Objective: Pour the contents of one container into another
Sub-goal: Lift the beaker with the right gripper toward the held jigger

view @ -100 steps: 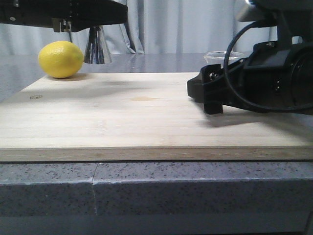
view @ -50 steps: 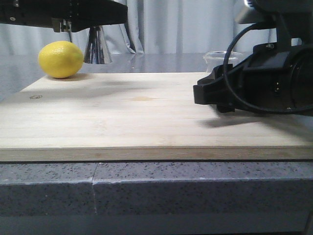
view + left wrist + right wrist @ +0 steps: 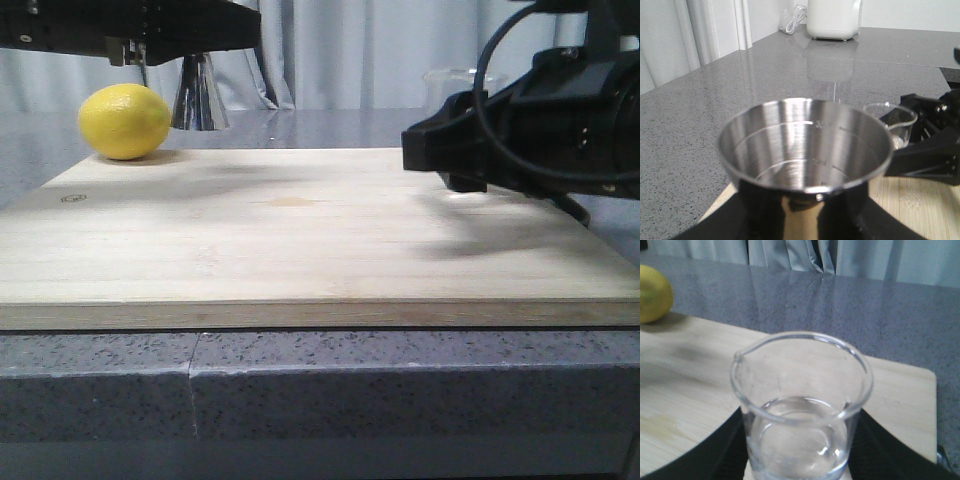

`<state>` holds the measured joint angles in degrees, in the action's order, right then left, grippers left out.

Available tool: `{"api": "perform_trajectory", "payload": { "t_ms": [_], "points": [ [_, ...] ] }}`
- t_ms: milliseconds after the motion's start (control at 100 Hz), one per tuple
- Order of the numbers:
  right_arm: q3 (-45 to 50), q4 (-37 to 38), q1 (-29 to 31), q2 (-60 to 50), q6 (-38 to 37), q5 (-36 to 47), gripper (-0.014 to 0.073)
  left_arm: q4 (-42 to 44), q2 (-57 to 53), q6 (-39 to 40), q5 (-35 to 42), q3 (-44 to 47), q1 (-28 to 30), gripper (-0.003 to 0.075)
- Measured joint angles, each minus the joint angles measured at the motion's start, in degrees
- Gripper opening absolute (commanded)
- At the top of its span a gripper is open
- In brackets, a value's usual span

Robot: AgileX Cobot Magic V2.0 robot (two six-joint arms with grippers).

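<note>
My right gripper (image 3: 447, 150) is shut on the small clear glass beaker (image 3: 452, 80) and holds it upright above the right side of the wooden board (image 3: 300, 230). In the right wrist view the beaker (image 3: 802, 410) has clear liquid in its bottom and sits between the black fingers (image 3: 715, 450). My left gripper (image 3: 185, 45) is shut on the steel jigger (image 3: 200, 95), raised at the far left. The jigger (image 3: 805, 145) looks empty in the left wrist view, with the beaker (image 3: 890, 117) just beyond its rim.
A yellow lemon (image 3: 124, 121) lies on the board's far left corner. The board rests on a grey speckled counter (image 3: 300, 390). A white appliance (image 3: 834, 20) stands at the counter's back. Curtains hang behind.
My right gripper has risen with the beaker, lifting it off the board. The left gripper and jigger have not moved.
</note>
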<state>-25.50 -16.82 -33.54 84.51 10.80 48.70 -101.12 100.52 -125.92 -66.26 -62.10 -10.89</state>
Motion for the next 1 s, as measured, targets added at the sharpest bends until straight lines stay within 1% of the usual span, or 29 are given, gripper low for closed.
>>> {"api": "perform_trajectory", "payload": {
  "t_ms": [190, 260, 360, 520, 660, 800, 1000],
  "points": [
    [-5.2, 0.0, 0.0, -5.5, 0.0, -9.3, 0.0323, 0.0, 0.0, 0.0, 0.0, 0.0, 0.0, 0.0206],
    [-8.4, 1.0, 0.0, -6.9, 0.0, -14.0, 0.0323, 0.0, 0.0, 0.0, 0.0, 0.0, 0.0, 0.0206],
    [-14.5, 3.2, 0.0, -7.8, 0.0, -22.8, 0.0323, 0.0, 0.0, 0.0, 0.0, 0.0, 0.0, 0.0206],
    [-25.6, 9.5, 0.0, -7.9, 0.0, -39.0, 0.0323, 0.0, 0.0, 0.0, 0.0, 0.0, 0.0, 0.0206],
    [-35.5, 16.8, 0.0, -7.9, 0.0, -50.5, 0.0323, 0.0, 0.0, 0.0, 0.0, 0.0, 0.0, 0.0206],
    [-44.6, 22.7, 0.0, -6.0, 0.0, -58.9, 0.0323, 0.0, 0.0, 0.0, 0.0, 0.0, 0.0, 0.0206],
    [-54.4, 29.5, -0.4, 0.0, 0.0, -66.2, 0.0323, 0.0, 0.0, 0.0, 0.0, 0.0, 0.0, 0.0206]
  ]
}}
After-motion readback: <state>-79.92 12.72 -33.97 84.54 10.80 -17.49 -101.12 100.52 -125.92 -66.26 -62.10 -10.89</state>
